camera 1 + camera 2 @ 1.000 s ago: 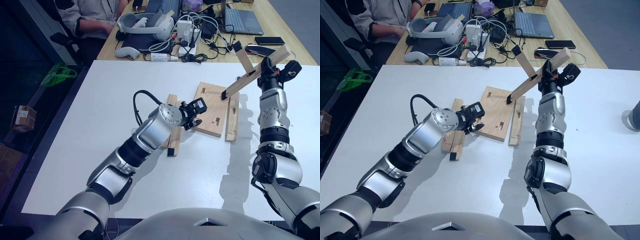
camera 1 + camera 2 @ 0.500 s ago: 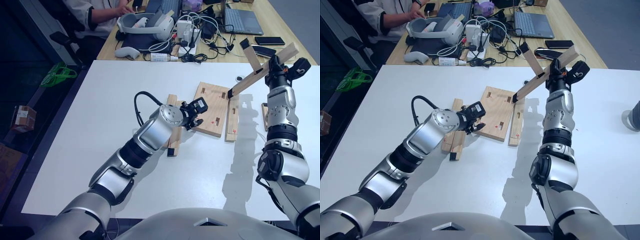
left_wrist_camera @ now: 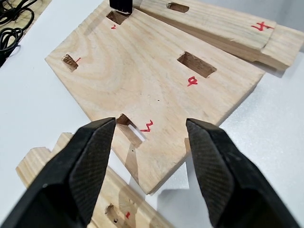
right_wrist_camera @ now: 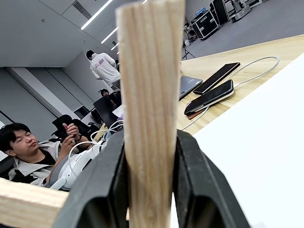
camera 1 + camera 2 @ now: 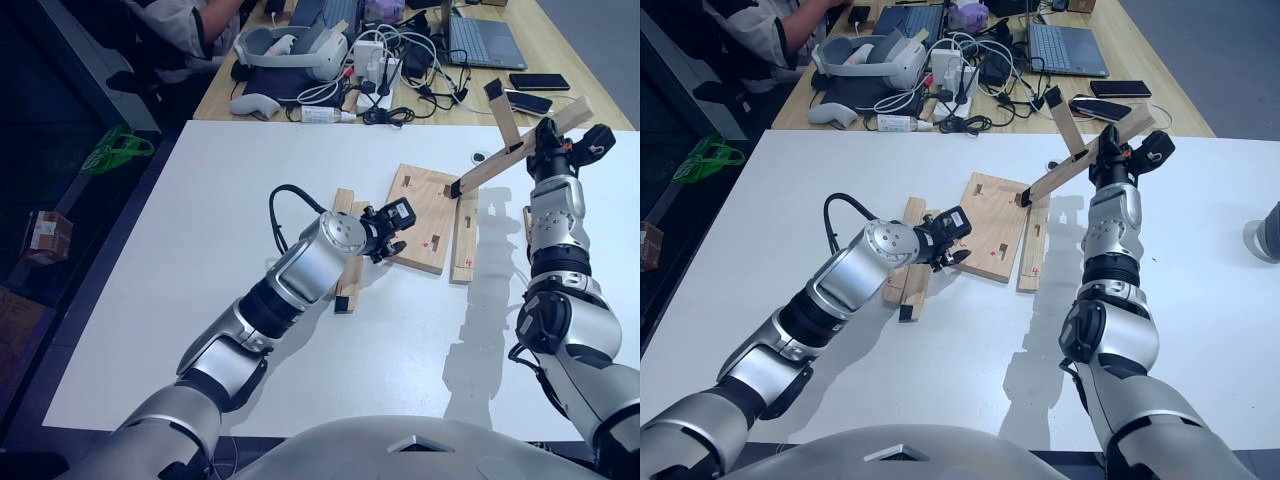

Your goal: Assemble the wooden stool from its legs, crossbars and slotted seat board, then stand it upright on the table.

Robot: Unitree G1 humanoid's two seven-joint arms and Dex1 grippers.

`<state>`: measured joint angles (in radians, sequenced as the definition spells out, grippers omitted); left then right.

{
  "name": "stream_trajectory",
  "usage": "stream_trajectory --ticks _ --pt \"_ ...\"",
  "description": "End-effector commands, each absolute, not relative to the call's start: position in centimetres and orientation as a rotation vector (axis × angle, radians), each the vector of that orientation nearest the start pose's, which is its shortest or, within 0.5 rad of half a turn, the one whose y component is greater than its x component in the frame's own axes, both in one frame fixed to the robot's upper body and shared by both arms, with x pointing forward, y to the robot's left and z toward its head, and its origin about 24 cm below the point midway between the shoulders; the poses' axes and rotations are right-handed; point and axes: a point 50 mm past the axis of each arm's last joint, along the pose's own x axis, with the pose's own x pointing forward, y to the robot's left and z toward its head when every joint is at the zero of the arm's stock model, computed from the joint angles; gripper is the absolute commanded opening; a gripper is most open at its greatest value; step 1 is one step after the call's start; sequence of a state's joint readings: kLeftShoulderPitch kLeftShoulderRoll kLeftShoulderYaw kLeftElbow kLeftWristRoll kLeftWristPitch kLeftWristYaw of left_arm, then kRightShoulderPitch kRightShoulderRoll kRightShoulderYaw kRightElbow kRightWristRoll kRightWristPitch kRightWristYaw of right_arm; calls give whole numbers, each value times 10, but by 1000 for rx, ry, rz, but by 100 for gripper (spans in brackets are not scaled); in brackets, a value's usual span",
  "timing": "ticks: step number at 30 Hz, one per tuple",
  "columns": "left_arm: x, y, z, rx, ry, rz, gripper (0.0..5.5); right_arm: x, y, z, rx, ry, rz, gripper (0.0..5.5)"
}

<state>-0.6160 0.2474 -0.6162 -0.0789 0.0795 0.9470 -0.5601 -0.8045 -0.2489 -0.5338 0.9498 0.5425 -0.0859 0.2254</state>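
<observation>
Centre of the frame, on the white worktop (image 5: 200,250): the slotted seat board (image 5: 428,218) is lying flat, slots facing up with red marks beside them.

Item, left tool (image 5: 390,238): I am holding it released just over the lower-left corner of the seat board. Its two black fingers (image 3: 92,156) are standing spread to either side of that corner in the left wrist view, touching nothing that I can see.

Item, right tool (image 5: 543,135): I am holding it raised in the upper right of the frame, clenched on a joined leg piece (image 5: 500,160). The black fingers (image 4: 102,190) are pressing both faces of the wood in the right wrist view.

Item, joined leg piece: one long bar is slanting down and left from the tool, and its dark end is sitting at the slot by the upper-right corner of the seat board. A shorter bar (image 5: 503,110) is branching off it toward the top of the frame.

Item, loose leg (image 5: 463,235): it is lying flat along the right edge of the seat board, just beside it.

Item, further wooden parts (image 5: 345,270): they are lying side by side just left of the seat board, partly under my left arm.

Item, wooden desk (image 5: 560,50) across the top of the frame: it is carrying a white headset (image 5: 290,45), cables and a laptop (image 5: 480,35).
</observation>
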Motion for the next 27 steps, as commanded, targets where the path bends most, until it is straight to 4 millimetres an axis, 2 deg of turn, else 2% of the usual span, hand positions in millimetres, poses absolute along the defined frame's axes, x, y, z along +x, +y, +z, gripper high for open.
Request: stream_trajectory --ticks 1,6,11,17,27 --pt "288 34 98 664 456 -928 275 377 -253 100 672 -134 -182 101" --pt "287 35 98 675 458 -935 275 375 -258 95 745 -140 -213 101" --pt "288 37 98 691 461 -929 275 378 -260 101 880 -183 -199 101" --pt "288 36 98 695 457 -937 275 375 -264 98 804 -160 -208 101" --pt "288 37 98 705 455 -934 275 377 -253 88 718 -98 -221 101"
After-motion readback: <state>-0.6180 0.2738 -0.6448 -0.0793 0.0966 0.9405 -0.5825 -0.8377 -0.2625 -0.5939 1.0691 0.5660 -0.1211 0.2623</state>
